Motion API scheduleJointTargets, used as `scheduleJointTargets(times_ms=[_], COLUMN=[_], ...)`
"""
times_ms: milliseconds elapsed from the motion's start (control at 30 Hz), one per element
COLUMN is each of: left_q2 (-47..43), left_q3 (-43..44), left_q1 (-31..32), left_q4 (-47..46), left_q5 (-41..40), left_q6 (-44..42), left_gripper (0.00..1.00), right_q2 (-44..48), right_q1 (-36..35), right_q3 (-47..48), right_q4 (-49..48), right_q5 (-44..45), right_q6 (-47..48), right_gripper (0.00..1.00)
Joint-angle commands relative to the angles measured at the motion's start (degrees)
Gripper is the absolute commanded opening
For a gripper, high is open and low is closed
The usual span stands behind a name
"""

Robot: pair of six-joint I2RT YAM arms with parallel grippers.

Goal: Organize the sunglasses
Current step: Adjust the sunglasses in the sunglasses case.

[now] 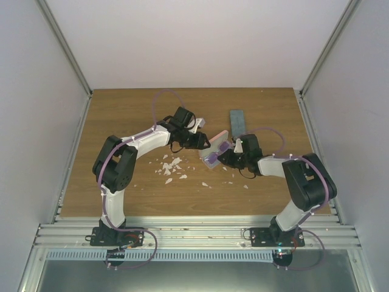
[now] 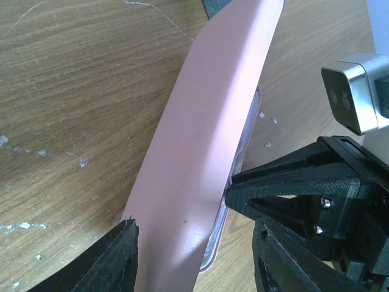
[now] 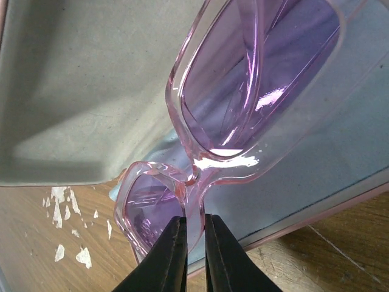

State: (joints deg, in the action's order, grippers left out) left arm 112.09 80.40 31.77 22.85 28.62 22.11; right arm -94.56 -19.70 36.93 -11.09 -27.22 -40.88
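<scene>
**Sunglasses (image 3: pixel 243 121) held over the open pink case (image 2: pixel 206 140)**

Right gripper (image 3: pixel 194 228) is pinched tight on the pink frame by the bridge, so they stretch away from its tips, roughly lengthwise over the case. Left gripper (image 2: pixel 179 210) is part open by the case's side, near the middle of the table (image 1: pixel 121 121), slightly right. Right arm's got them; lowering looks like what's left.

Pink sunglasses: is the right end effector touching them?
Touching. The right wrist view shows the right end effector pinching the pink sunglasses by the frame, both fingers pressed against it.
</scene>
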Motion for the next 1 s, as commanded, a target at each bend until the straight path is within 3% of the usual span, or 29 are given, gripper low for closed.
scheduleJointTargets(times_ms=[0,133,300,500,700,967], left_q2=[0.9,0.8,1.1,1.9,2.8,3.6], left_q3=[-0.1,0.1,0.8,2.3,3.9,6.1], left_q1=[-0.4,-0.4,-0.5,-0.5,-0.7,-1.8], left_q4=[-2.8,-2.9,-2.7,-2.0,-1.9,-4.1], left_q5=[1.7,1.9,1.9,1.9,2.8,5.0], left_q6=[0.2,0.2,0.1,-0.5,-1.2,-2.1], left_gripper=[0.52,0.52,0.53,0.52,0.47,0.47], right_q2=[-1.1,0.5,5.2,11.6,13.6,10.1], right_q1=[-0.4,-0.4,-0.4,0.1,0.9,1.0], right_q3=[0.7,0.1,-0.7,-1.5,-2.3,-2.7], right_q4=[0.3,-0.1,0.9,6.0,10.7,11.9], right_q5=[1.1,0.5,1.1,8.3,16.0,15.7], right_q6=[-0.5,-1.2,-1.6,-1.5,-2.4,-1.1], right_gripper=[0.1,0.12,0.28,0.38,0.38,0.27])
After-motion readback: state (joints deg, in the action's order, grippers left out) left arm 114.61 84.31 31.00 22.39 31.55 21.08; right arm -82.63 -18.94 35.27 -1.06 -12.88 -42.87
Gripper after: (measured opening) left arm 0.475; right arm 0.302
